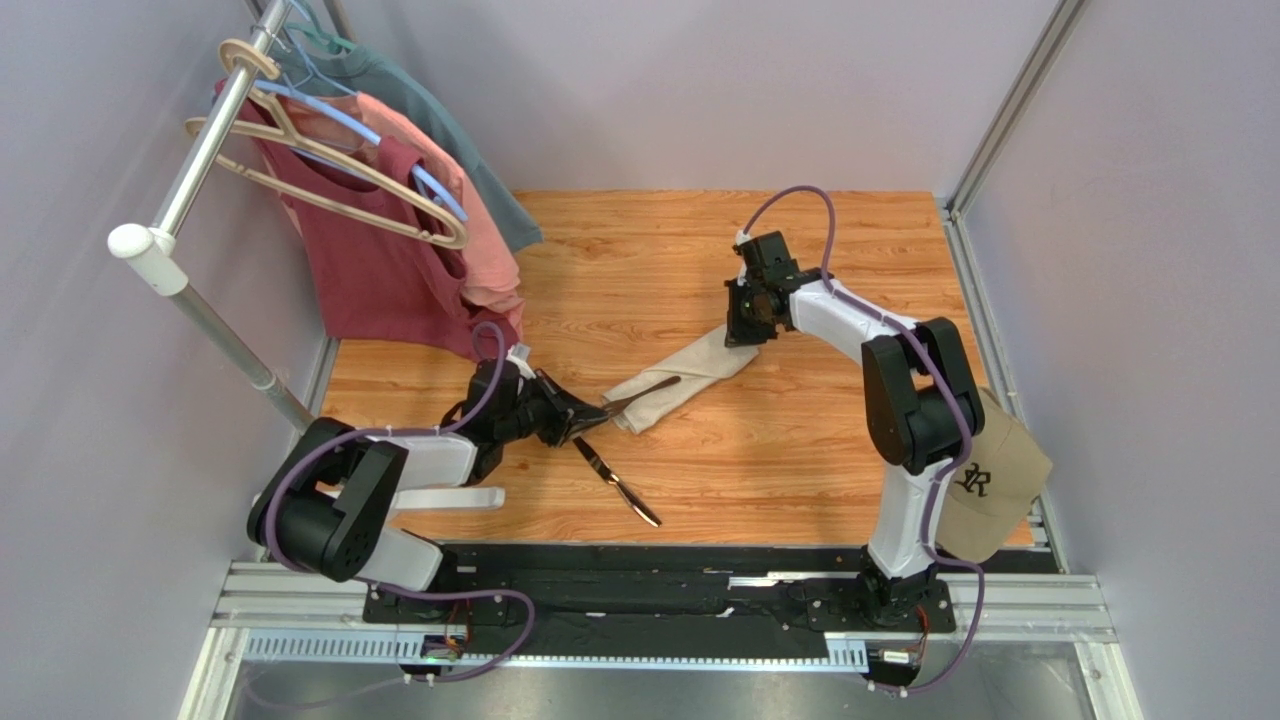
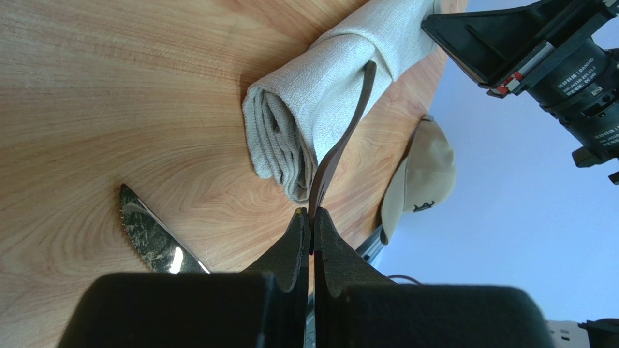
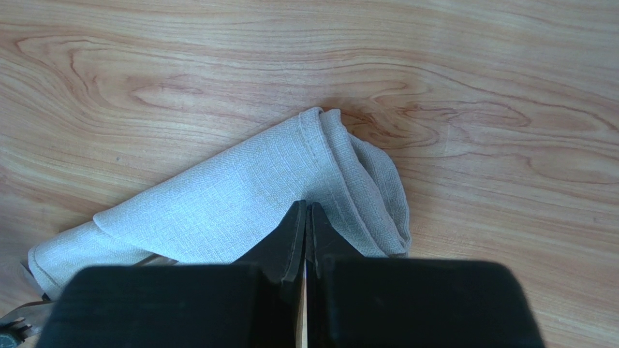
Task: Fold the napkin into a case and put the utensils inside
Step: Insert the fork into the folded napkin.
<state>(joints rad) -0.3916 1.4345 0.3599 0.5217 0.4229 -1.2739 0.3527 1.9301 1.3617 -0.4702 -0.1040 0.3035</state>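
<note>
Napkin [image 1: 699, 365] against fork [image 2: 341, 138] in clamped left tool [image 2: 310, 217]; right tool [image 3: 306, 210] together; cap logo [image 1: 977, 480] unreadable.

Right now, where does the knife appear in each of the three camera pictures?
Top view: the knife lies on the table below centre, beside the left pincer.
Left wrist view: the knife is at lower left, partly hidden behind the pincer, which holds the fork.
Right wrist view: the knife is not in it.
Shared landmark: the folded napkin, seen in all three views.
</note>
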